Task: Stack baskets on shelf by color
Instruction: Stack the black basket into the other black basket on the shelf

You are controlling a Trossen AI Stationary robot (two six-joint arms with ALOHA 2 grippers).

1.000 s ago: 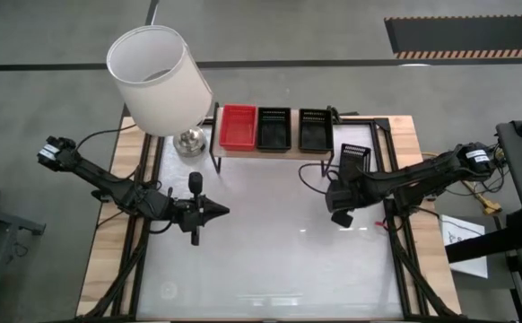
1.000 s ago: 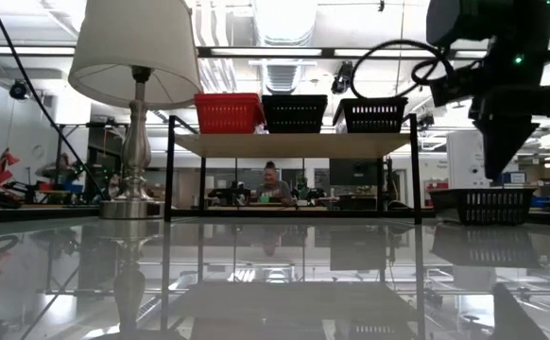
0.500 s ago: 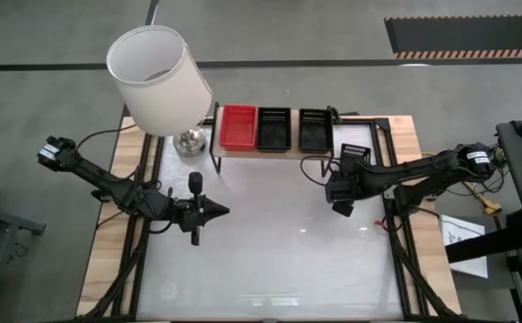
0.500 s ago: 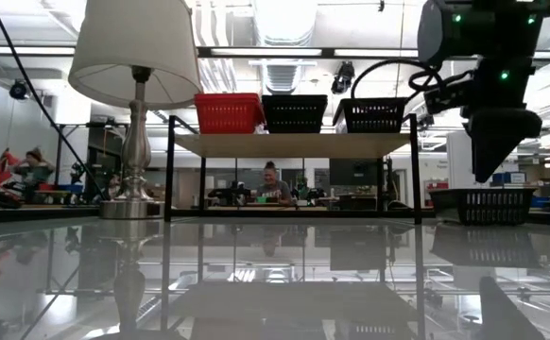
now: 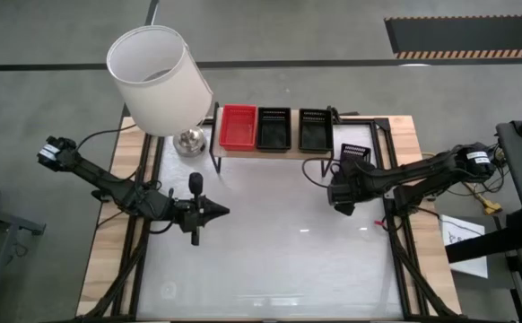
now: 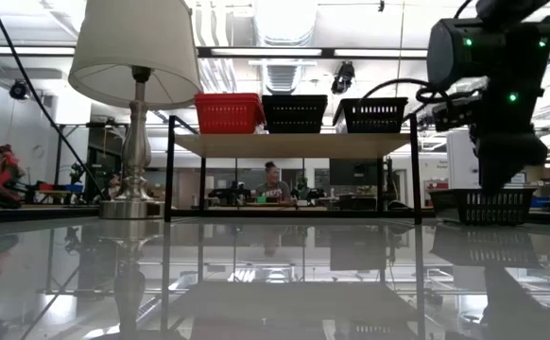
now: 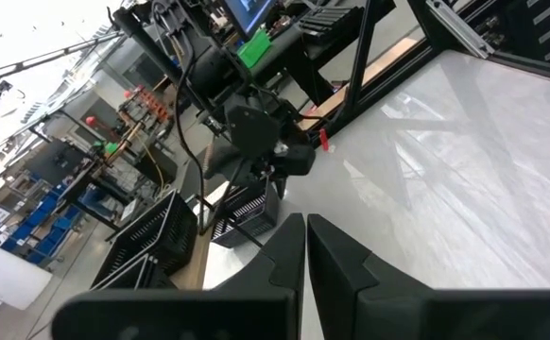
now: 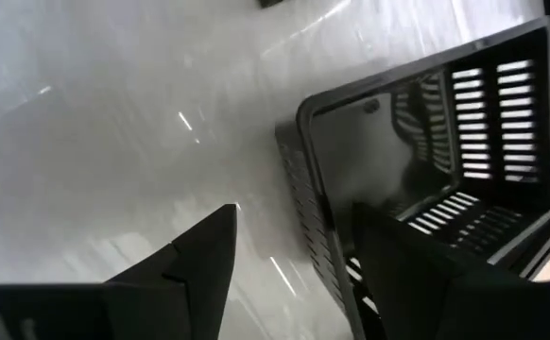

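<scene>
Glossy white table [image 5: 270, 260] carries a low wooden shelf [image 5: 274, 151] at its far edge, holding one red mesh basket [image 5: 238, 126] and two black mesh baskets [image 5: 273, 128]; right gripper [image 5: 340, 199] spreads wide, straddling the rim of a loose black basket [image 5: 354, 158] by the right edge, not clamped; left gripper [image 5: 221, 212] waits closed and empty, mid-left.

From my place over the pale glossy tabletop [image 5: 270, 260], I can read no text, label, brand, number or sign anywhere, whether on the mesh plastic baskets [image 5: 275, 129], the white drum lampshade [image 5: 156, 79] or the room behind.
</scene>
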